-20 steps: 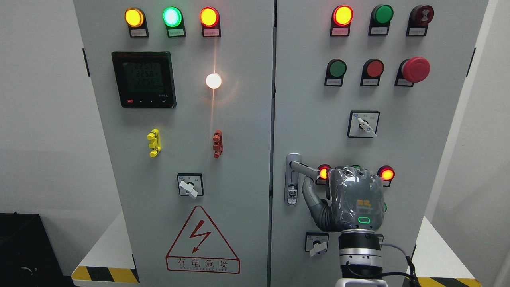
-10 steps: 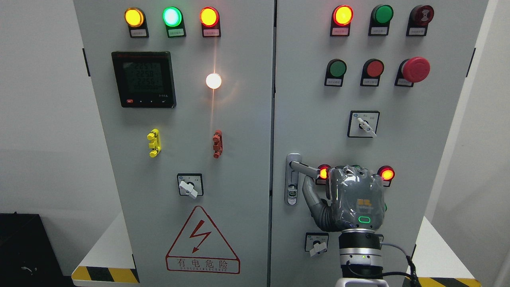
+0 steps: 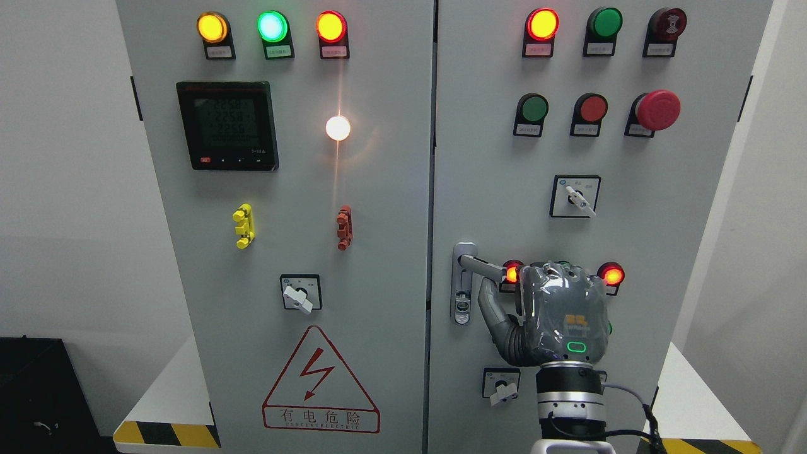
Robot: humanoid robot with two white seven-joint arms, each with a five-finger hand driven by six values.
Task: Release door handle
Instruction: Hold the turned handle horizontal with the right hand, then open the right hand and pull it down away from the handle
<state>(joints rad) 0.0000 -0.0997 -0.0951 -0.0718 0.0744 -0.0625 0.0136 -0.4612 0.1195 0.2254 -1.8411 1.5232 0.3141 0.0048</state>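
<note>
Still, glossy grey right hand point(image 3: 563, 315), metal door handle point(image 3: 480, 264)

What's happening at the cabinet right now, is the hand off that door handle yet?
Not yet, as far as the head view shows. The right hand is up against the right cabinet door, closed just right of the outer end of the door handle, with the thumb below the lever. The lever points right from its lock plate. The door looks shut. The left arm is out of view.
</note>
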